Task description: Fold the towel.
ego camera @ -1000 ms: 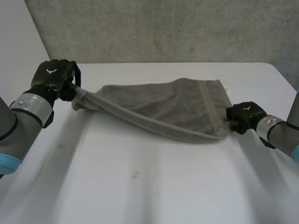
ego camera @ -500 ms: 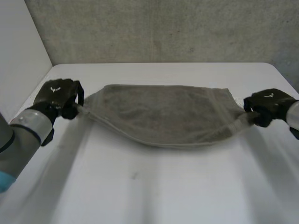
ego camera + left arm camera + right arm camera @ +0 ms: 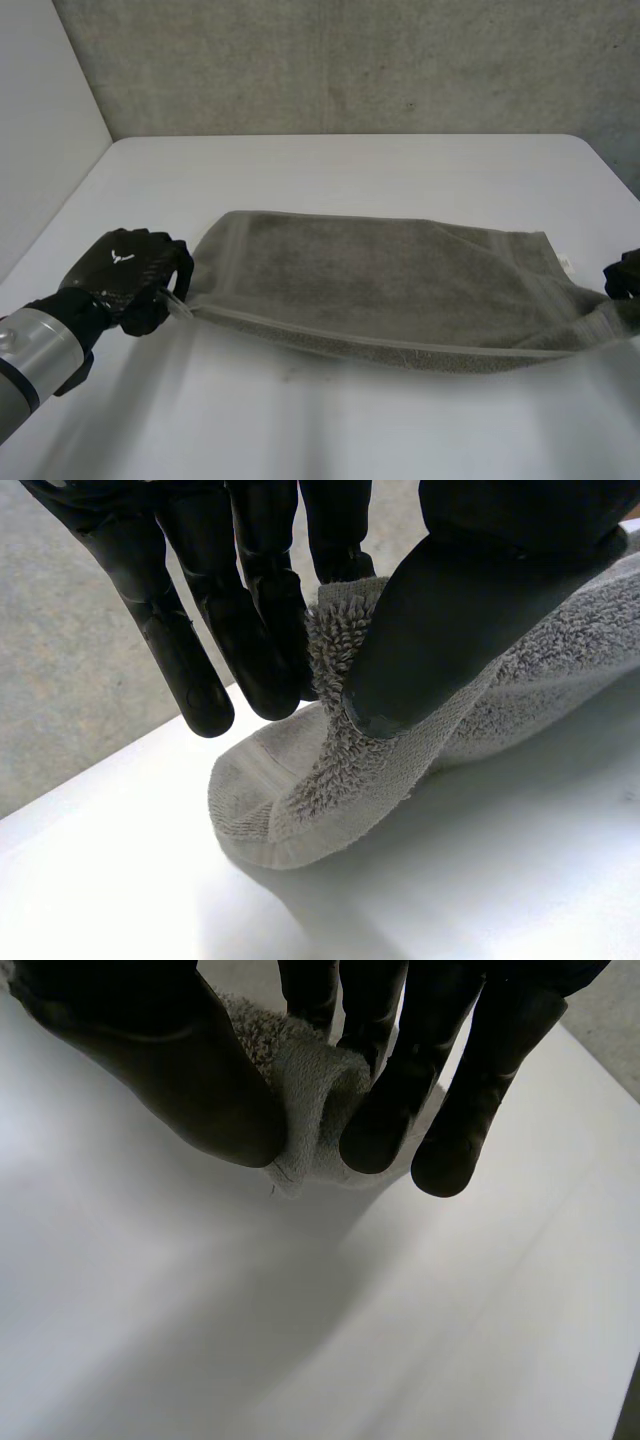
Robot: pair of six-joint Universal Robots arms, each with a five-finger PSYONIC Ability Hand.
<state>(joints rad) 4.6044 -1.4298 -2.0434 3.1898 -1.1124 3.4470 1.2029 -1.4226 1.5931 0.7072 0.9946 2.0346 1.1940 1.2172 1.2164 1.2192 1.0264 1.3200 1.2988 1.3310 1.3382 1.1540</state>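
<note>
Lower left, my left hand [image 3: 125, 272] pinches the towel [image 3: 380, 280] corner. My right hand [image 3: 623, 274], cut off mid-right, pinches probably another bunched corner

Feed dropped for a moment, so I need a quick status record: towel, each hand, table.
towel: grey, stretched out long between the two hands, front edge held up off the table
left hand: thumb and fingers pinch the corner at one end of the towel
right hand: thumb and fingers pinch the opposite end of the towel, near the table's side edge
table: white, bare in front of the towel
fold: the towel looks doubled along its length, though the layers are not clear enough to confirm
</note>
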